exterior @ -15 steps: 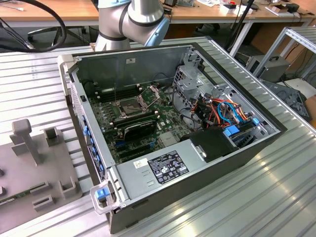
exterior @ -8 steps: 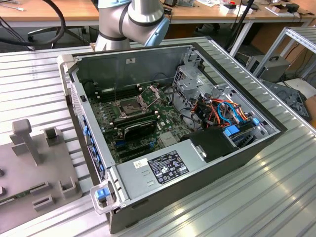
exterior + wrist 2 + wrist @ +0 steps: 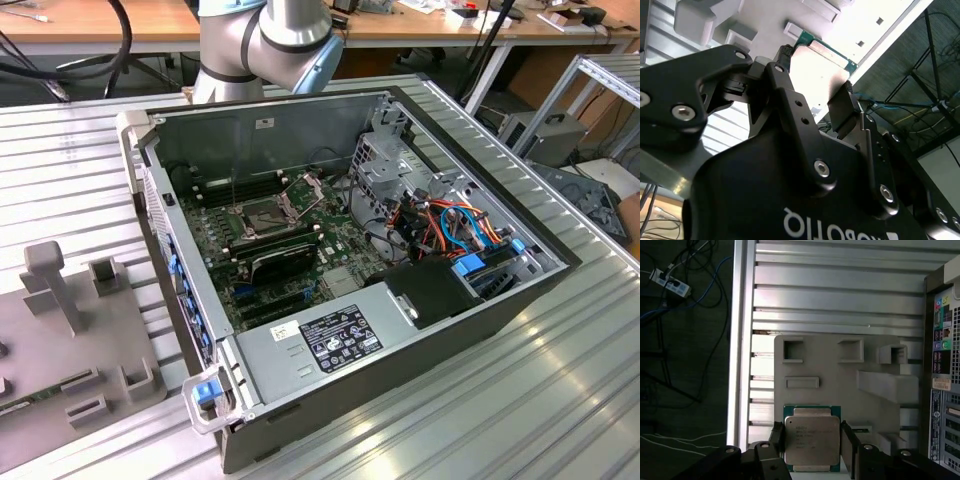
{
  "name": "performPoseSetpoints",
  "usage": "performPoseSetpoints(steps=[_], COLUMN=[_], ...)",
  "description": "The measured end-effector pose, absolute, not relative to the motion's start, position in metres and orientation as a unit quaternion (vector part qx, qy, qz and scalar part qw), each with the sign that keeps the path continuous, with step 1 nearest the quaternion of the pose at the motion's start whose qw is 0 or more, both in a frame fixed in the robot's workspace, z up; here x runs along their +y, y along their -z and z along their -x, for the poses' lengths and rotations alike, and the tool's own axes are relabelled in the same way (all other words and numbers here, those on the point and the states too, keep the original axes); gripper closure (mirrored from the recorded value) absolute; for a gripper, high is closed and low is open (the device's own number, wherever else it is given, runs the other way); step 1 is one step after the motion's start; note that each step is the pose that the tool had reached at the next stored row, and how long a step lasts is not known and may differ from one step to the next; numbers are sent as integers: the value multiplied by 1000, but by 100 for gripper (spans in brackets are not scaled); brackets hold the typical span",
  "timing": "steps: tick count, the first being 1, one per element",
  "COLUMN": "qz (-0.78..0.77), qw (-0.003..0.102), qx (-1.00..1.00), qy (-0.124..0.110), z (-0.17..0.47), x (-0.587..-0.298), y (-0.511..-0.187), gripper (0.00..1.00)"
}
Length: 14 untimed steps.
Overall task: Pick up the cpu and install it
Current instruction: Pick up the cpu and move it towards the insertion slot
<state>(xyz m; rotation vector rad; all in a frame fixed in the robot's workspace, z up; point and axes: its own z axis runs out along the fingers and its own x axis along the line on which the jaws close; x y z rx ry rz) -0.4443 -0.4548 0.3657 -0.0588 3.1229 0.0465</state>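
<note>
Ribbed aluminium table (image 3: 840,290) and a grey fixture plate (image 3: 830,370) lie beneath my pincer (image 3: 811,430), which is clamped on the cpu (image 3: 812,446) by two opposite edges. It looks light, stiff, thin and probably delicate underneath, so the edges suit it.

Your arm (image 3: 270,40) rises beyond the open case (image 3: 270,125), which lies on its side on the slatted table (image 3: 560,400). Inside, you see the socket (image 3: 262,213) with its frame raised on the green motherboard (image 3: 215,240), the power supply (image 3: 320,340) nearest the camera and coloured cables (image 3: 460,225) toward the exterior view's right. A grey fixture plate (image 3: 40,370) sits at the exterior view's left, just beside the case.
</note>
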Motion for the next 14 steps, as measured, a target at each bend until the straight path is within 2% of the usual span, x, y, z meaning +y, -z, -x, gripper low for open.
performPoseSetpoints(steps=[14], qz=[19], qw=[9], qx=[1000], qy=[-15], z=[444], x=[-455], y=[-388], gripper=[45])
